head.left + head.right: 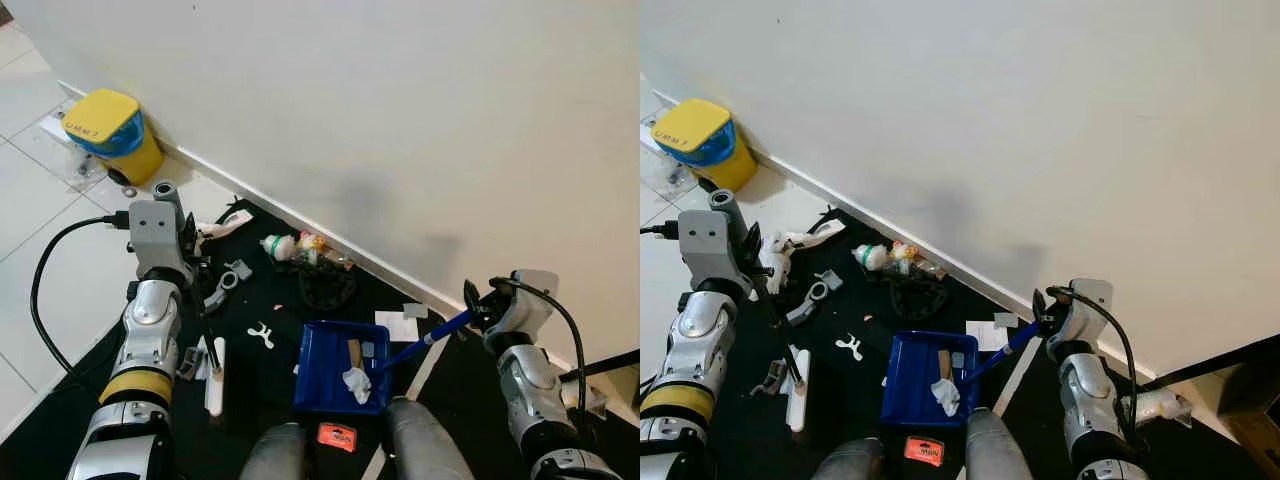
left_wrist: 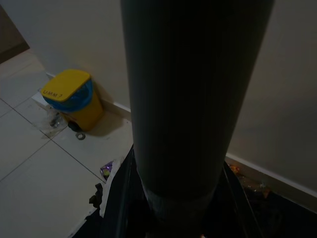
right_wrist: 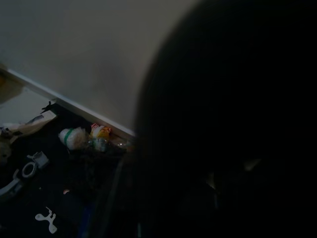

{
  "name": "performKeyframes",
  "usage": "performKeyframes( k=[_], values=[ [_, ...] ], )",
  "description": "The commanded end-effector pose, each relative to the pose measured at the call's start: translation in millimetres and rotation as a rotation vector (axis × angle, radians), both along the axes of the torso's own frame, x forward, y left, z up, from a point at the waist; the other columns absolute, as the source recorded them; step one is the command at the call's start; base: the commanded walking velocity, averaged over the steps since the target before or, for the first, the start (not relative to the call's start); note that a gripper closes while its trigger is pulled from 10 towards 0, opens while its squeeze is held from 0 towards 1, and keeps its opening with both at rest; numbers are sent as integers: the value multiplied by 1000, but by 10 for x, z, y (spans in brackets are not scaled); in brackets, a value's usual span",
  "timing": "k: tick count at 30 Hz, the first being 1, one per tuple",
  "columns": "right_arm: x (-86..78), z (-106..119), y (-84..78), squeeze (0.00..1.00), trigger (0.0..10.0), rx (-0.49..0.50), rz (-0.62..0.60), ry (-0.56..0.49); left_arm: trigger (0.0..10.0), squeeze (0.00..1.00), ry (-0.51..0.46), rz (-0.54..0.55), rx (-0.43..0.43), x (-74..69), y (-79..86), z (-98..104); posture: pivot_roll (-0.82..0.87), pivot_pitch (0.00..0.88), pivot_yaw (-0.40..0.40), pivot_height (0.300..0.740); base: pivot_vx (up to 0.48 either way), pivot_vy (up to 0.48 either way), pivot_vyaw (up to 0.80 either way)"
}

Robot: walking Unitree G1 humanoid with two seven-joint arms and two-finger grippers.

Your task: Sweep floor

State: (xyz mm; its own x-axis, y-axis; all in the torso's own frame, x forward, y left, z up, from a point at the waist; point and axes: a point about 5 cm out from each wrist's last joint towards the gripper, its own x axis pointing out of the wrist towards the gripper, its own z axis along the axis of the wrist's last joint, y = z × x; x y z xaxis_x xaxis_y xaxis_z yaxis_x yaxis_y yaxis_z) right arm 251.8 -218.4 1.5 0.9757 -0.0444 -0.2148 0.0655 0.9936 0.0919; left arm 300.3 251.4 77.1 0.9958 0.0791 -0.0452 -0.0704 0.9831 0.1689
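Our right gripper (image 1: 478,305), fingers hidden, state unclear, meets the blue dustpan (image 1: 340,366) handle on the black mat (image 1: 270,300); our left gripper (image 1: 190,255), likewise unreadable, fronts a dark pole (image 2: 193,99).

Littered black mat (image 1: 260,385) on tiled floor (image 1: 40,230)

Glossy blue plastic dustpan (image 1: 335,370), matt black mat (image 1: 260,300).
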Motion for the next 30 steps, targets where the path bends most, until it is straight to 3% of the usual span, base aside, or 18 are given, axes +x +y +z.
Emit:
performKeyframes(
  k=[1, 2, 3, 5, 6, 7, 8, 18, 22, 26, 27, 28, 30],
  values=[
    [-57, -53, -11, 0, 5843, 20, -27, 14, 10000, 0, -25, 2, 39, -10, 57, 70, 51, 118, 18, 740, 0, 0, 0],
    [-60, -54, -10, 0, 5843, 22, -29, 13, 10000, 0, -25, 2, 39, -10, 58, 70, 51, 118, 18, 740, 0, 0, 0],
    [-61, -58, -10, 0, 8706, 23, -30, 12, 10000, 0, -24, 2, 40, -11, 59, 69, 51, 116, 19, 740, 0, 0, 0],
    [-61, -60, -11, 0, 8706, 24, -31, 11, 10000, 0, -24, 2, 41, -11, 58, 69, 51, 116, 19, 740, 0, 0, 0],
    [-61, -64, -12, 0, 4980, 31, -35, 11, 10000, 0, -23, 2, 43, -10, 61, 70, 51, 116, 19, 740, 0, 0, 0],
    [-61, -64, -12, 0, 4980, 31, -35, 11, 10000, 0, -23, 2, 43, -10, 61, 70, 51, 116, 19, 740, 0, 0, 0],
    [-65, -68, -6, 0, 0, 43, -35, 8, 10000, 0, -23, 2, 45, -9, 64, 72, 53, 115, 18, 740, 0, 0, 0],
    [103, 61, -3, 0, 0, 96, -48, -47, 10000, 0, -32, 9, 49, 0, 78, 95, 50, 114, 5, 740, 0, 0, 0],
    [471, 421, -24, 0, 0, 156, -83, -171, 10000, 0, -62, 14, 48, 30, 76, 162, 50, 119, -12, 740, 0, 0, 0],
    [599, 577, -51, 0, 0, 172, -100, -216, 10000, 0, -83, 12, 53, 42, 86, 218, 49, 125, -18, 740, 0, 0, 0],
    [633, 618, -55, 0, 4118, 176, -100, -225, 10000, 0, -89, 10, 56, 46, 87, 236, 46, 127, -19, 740, 0, 0, 0],
    [670, 650, -43, 0, 10000, 177, -90, -227, 10000, 0, -96, 4, 64, 52, 85, 258, 45, 130, -20, 740, 0, 0, 0],
    [692, 663, -29, 0, 10000, 175, -82, -225, 10000, 0, -101, -3, 71, 57, 81, 274, 45, 130, -20, 740, 0, 0, 0]
  ],
)
